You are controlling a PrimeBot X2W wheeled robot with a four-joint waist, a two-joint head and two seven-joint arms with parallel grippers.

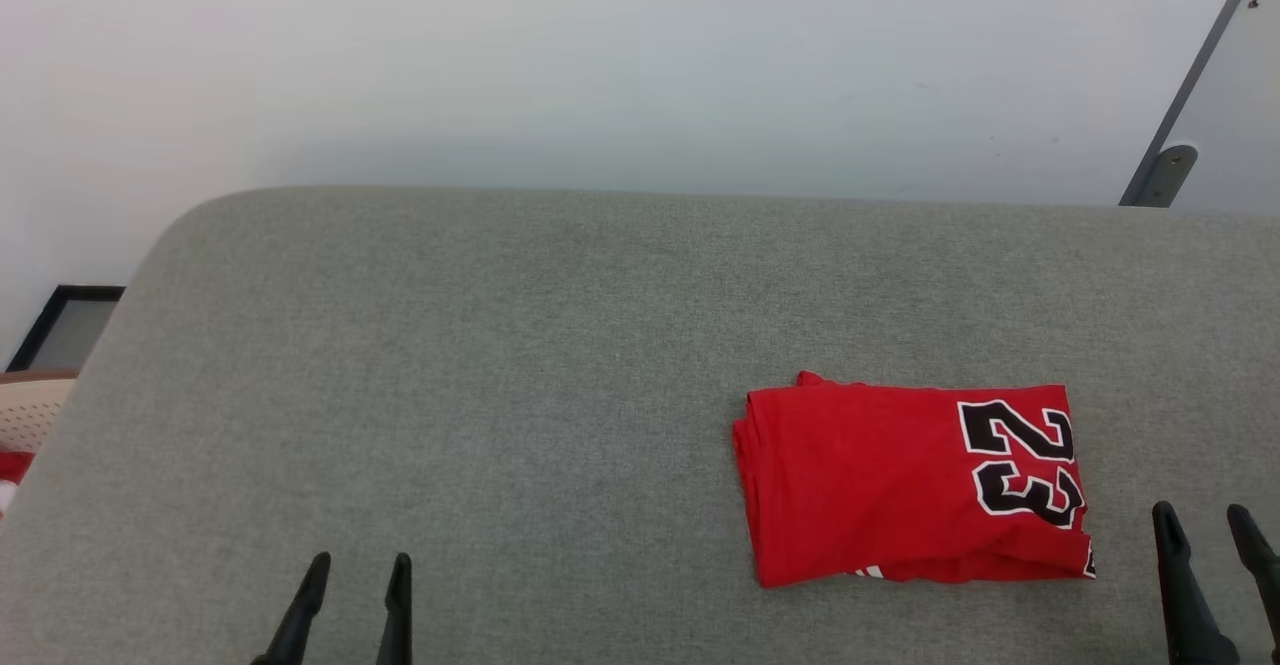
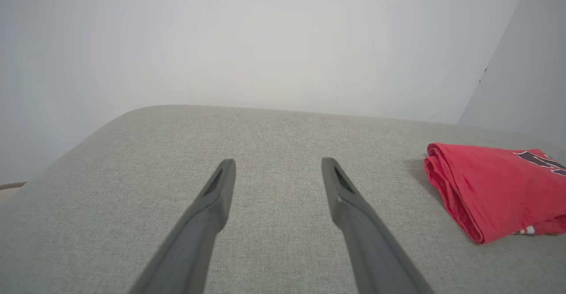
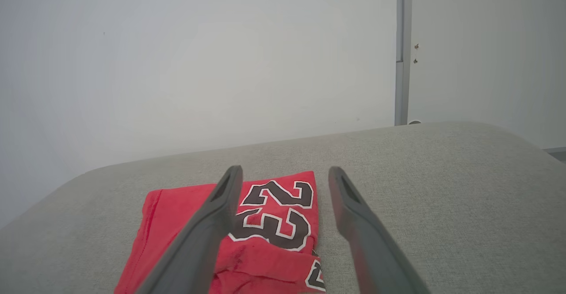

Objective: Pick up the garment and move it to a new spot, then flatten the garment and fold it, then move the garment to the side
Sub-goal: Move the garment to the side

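Red folded garment (image 1: 880, 485) lies rightward, well inside grey surface (image 1: 450, 395) edges.

grey fabric surface (image 1: 500, 395), folded red garment (image 1: 880, 485) lying right

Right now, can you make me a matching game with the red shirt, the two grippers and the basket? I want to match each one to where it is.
Things:
1. red shirt
2. left gripper
3. right gripper
4. basket

Places and states:
A. beige with little holes, peeking in at the head view's left edge
B. folded up, lying on the right part of the grey cushion
C. open, at the lower right, just past the shirt's right end
D. open, at the lower left, over bare grey fabric

Pairs: 1-B, 2-D, 3-C, 4-A
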